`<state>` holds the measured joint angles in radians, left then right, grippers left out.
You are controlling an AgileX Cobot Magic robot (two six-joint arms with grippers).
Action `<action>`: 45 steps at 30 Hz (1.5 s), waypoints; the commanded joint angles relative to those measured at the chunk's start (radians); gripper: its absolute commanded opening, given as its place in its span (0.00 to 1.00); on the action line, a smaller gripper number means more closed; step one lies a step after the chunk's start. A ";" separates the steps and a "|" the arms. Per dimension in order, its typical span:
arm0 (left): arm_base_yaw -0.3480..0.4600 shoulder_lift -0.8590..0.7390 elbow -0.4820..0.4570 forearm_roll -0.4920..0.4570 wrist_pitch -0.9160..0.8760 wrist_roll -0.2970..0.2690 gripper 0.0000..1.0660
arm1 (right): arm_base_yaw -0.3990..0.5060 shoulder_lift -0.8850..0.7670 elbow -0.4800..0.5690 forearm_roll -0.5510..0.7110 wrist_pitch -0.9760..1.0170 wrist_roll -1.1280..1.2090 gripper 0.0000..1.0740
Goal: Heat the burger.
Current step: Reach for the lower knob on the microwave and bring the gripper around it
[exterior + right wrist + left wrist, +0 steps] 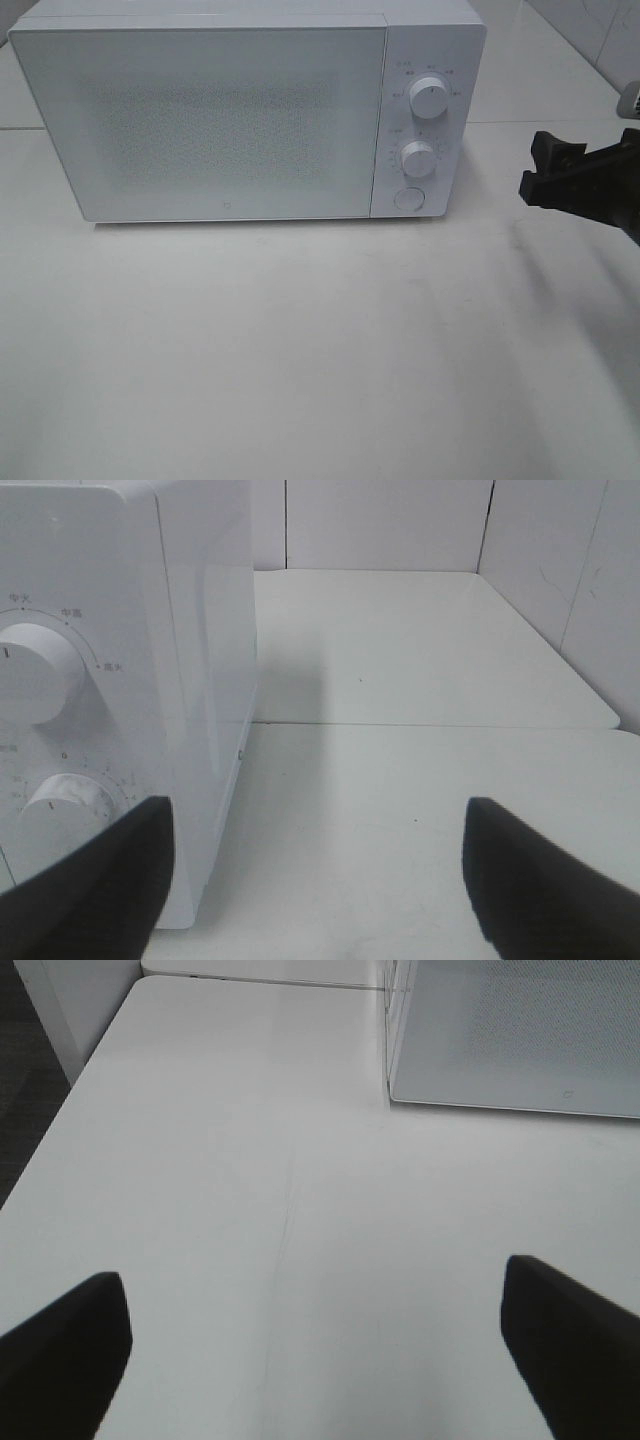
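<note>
The burger is out of view in every frame. A white microwave (230, 120) stands at the back of the table with its door shut; what is behind the speckled door I cannot tell. My right gripper (535, 165) hovers to the right of its control panel, open and empty. The right wrist view shows the same gripper (317, 810) with its fingers wide apart beside the microwave's side wall (205, 680). My left gripper (312, 1272) is open over bare table, with nothing between its fingers, near the microwave's left front corner (392, 1090).
The control panel carries an upper knob (429, 96), a lower knob (418, 158) and a round button (408, 198). The white table (300, 350) runs in front of the microwave. Its left edge (60, 1120) drops to a dark floor. White walls (400, 525) close the back right.
</note>
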<state>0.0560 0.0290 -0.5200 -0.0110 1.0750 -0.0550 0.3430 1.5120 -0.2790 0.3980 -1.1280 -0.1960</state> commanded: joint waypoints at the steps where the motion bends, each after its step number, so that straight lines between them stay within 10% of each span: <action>1: 0.002 0.000 0.003 0.000 -0.008 -0.008 0.87 | 0.068 0.053 0.003 0.077 -0.094 -0.020 0.71; 20: 0.002 0.000 0.003 0.000 -0.008 -0.007 0.87 | 0.361 0.232 -0.148 0.434 -0.187 -0.103 0.71; 45: 0.002 0.000 0.003 -0.001 -0.009 -0.004 0.86 | 0.369 0.415 -0.400 0.438 -0.134 -0.130 0.71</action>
<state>0.0560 0.0290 -0.5200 -0.0110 1.0750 -0.0550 0.7100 1.9180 -0.6590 0.8400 -1.2080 -0.3160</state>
